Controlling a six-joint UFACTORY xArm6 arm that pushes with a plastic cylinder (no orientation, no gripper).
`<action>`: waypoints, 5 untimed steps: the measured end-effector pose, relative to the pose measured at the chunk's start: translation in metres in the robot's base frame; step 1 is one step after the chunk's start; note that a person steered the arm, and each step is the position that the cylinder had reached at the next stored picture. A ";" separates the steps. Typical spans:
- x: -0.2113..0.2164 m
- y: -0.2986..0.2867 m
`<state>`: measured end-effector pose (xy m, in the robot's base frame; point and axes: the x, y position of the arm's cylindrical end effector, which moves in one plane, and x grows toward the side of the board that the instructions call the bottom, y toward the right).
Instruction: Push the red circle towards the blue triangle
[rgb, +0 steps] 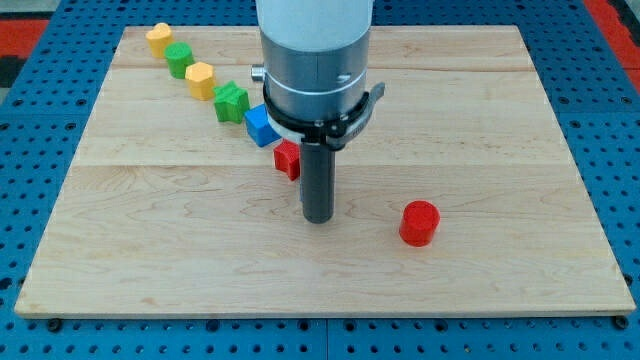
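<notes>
And here's the wooden desk (480, 120), with the arm's grey column (315, 60) coming down over its middle. There's no claw on this rig at all, so nothing spread, pressed together or pinching; it ends in a dark rod, and my tip (318, 219) sits on the bare wood.

Taking the tip as our landmark: the red circle (419, 222), a short cylinder, stands off to the view's right of the tip, roughly level with it and clearly apart, no contact. Just up and to the view's left of the tip sits a second red block (287, 158), shape hard to read, close beside the rod. Beyond that, further up-left, a blue block (260, 125) is partly tucked behind the arm's collar, so I can't make out its shape for sure.

From there a diagonal line runs away from the tip toward the view's top-left: a green block (231, 100), a yellow block (200, 79), another green one (180, 59), and a last yellow one (158, 38) near the desk's corner.
</notes>
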<state>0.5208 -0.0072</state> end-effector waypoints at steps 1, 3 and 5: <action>0.027 0.006; 0.040 0.144; 0.007 0.172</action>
<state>0.5282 0.1651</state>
